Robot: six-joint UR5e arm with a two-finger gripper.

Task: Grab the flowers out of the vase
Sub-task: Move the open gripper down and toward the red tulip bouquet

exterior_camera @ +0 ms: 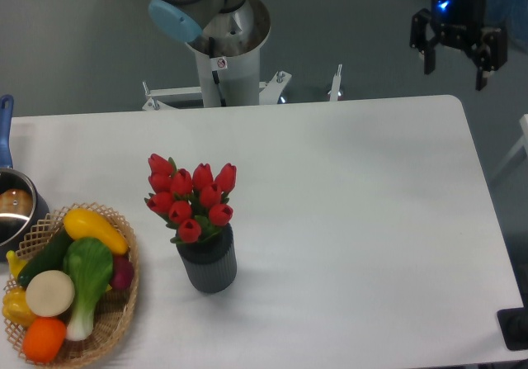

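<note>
At the far left edge of the white table (355, 220) sits a steel pot (15, 212) with a blue handle, and just in front of it a wicker basket (124, 303) holds green, yellow and orange vegetables. Right of the basket stands the ribbed dark grey vase (208, 263), upright, with the red tulip flowers (190, 194) still in its mouth. Far to the upper right, beyond the table's back corner, the gripper (456, 59) hangs with its fingers spread apart, holding nothing.
</note>
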